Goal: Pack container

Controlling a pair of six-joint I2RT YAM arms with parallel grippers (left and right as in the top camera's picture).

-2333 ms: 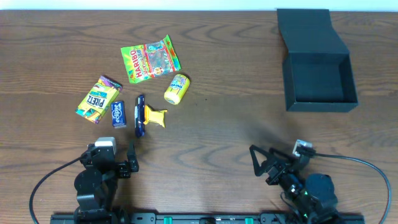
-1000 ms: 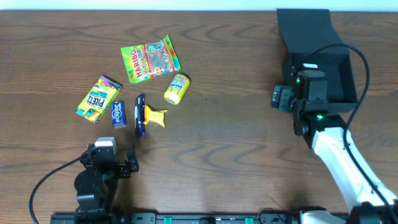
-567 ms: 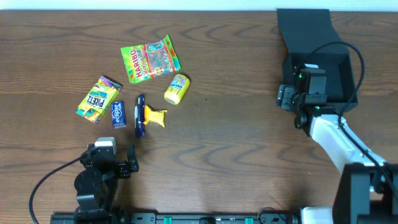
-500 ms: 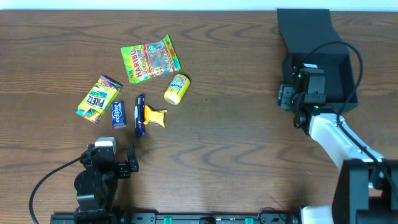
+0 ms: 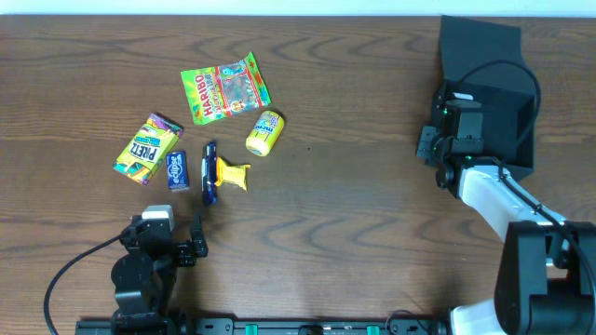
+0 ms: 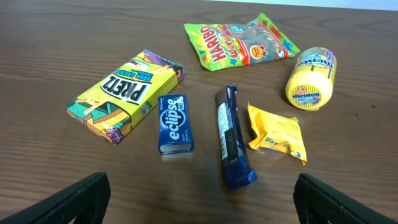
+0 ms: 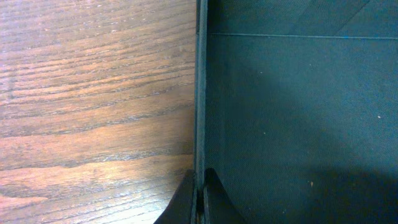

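The black container lies open at the table's far right, its flap lid stretched away behind it. My right gripper is shut on the container's thin left wall, one finger outside and one inside, at the bottom of the right wrist view. The dark floor holds nothing that I can see. My left gripper rests open near the front left edge, holding nothing. The snacks lie spread out beyond it.
On the left half lie a Haribo bag, a yellow Mentos tub, a Pretz box, an Eclipse pack, a blue bar and a small yellow packet. Bare wood separates them from the container.
My right gripper has closed on the container's left wall. The container has swung, its lid end shifting right. The left arm and the snacks have not moved.
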